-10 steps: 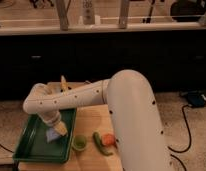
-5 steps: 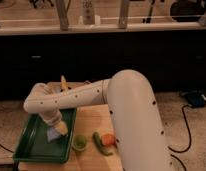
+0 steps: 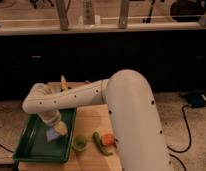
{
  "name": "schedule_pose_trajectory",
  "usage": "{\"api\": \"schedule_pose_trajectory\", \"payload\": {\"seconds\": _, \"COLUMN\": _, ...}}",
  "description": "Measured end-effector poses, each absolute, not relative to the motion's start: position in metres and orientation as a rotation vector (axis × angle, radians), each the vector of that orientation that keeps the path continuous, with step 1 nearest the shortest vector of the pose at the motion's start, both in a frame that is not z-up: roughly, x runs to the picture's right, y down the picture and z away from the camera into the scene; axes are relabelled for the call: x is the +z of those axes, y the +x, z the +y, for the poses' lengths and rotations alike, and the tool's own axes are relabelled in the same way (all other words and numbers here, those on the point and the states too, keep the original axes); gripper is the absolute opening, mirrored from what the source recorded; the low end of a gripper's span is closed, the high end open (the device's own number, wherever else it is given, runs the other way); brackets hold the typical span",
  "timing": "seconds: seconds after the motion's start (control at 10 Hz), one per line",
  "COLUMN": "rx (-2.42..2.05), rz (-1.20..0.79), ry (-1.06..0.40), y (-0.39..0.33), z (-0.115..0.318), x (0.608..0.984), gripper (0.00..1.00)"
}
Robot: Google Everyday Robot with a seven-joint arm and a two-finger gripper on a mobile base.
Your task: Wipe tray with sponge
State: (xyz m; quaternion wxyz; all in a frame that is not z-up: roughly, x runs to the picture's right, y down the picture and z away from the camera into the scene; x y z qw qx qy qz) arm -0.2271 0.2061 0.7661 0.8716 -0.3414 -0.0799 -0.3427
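The dark-green tray lies at the lower left on a wooden table. The small light-blue sponge is over the tray's right half, near the right rim. My gripper comes down from the white arm over the tray, is shut on the sponge and holds it above the tray floor. The fingers' tan tips show just above the sponge.
A small light-green cup stands right of the tray. A green item and an orange one lie beside it on the wooden table. A yellow object stands behind the arm. A dark counter spans the back, and a cable lies on the floor at the right.
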Motion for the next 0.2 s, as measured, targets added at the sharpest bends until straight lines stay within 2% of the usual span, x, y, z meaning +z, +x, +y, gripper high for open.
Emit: {"api": "schedule_pose_trajectory", "payload": {"seconds": 0.2, "rx": -0.726, "rz": -0.174, "ry": -0.714, "y": -0.2271, "z": 0.2067, "x": 0.7663, "gripper": 0.02}}
